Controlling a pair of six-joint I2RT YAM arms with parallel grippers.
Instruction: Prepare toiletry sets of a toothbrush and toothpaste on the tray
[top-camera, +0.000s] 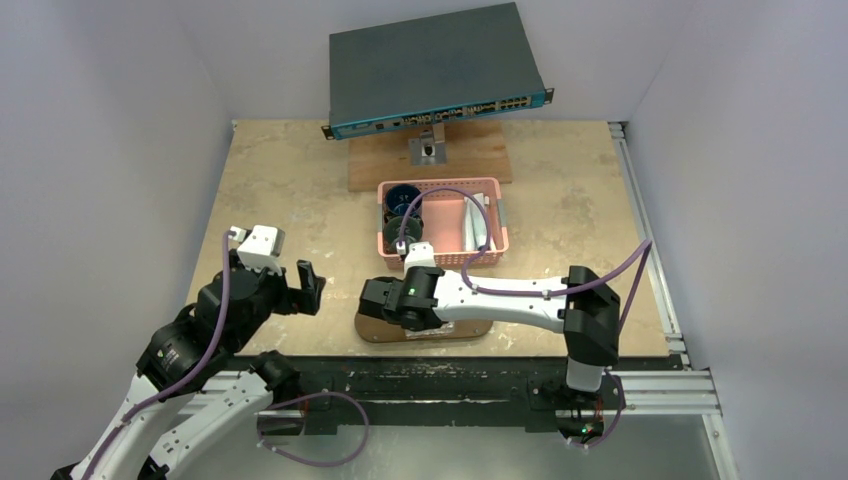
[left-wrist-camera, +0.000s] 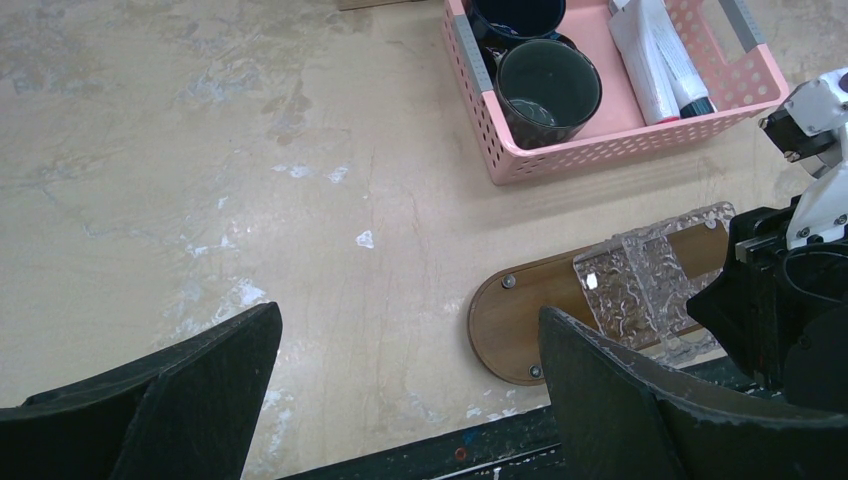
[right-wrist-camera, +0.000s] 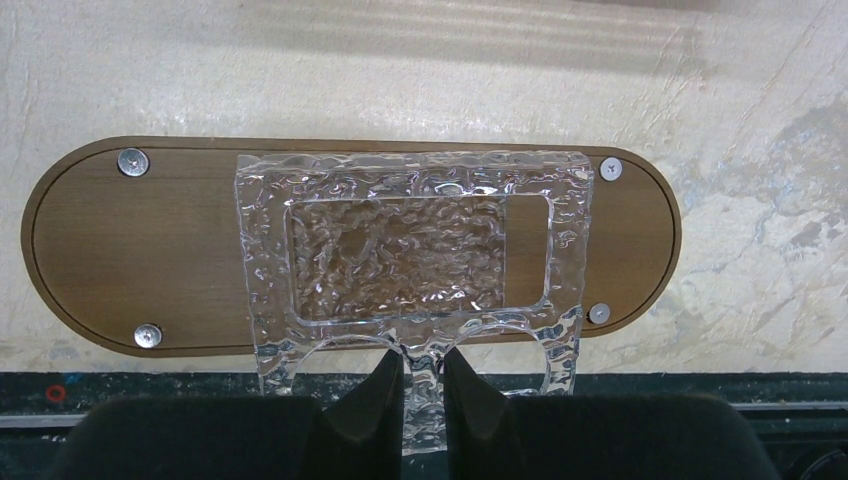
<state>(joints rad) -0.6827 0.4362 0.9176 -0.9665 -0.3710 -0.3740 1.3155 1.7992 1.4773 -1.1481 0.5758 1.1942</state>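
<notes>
Right pincer (right-wrist-camera: 423, 385) clamps the narrow tab of the clear textured holder (right-wrist-camera: 415, 245), which overhangs the tray (right-wrist-camera: 90, 240) and may slip off. Left pincer (left-wrist-camera: 407, 320) hangs wide open, empty. Toothpaste tubes (left-wrist-camera: 652, 62) lie in the pink basket (left-wrist-camera: 620, 150).

Mugs (left-wrist-camera: 548, 88) stand in pink basket (left-wrist-camera: 620, 145), clear holder (right-wrist-camera: 415, 240) nearby.

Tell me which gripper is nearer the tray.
Right. The right gripper grips the clear holder at the near edge of the tray; the left gripper hovers open beyond its left end.
</notes>
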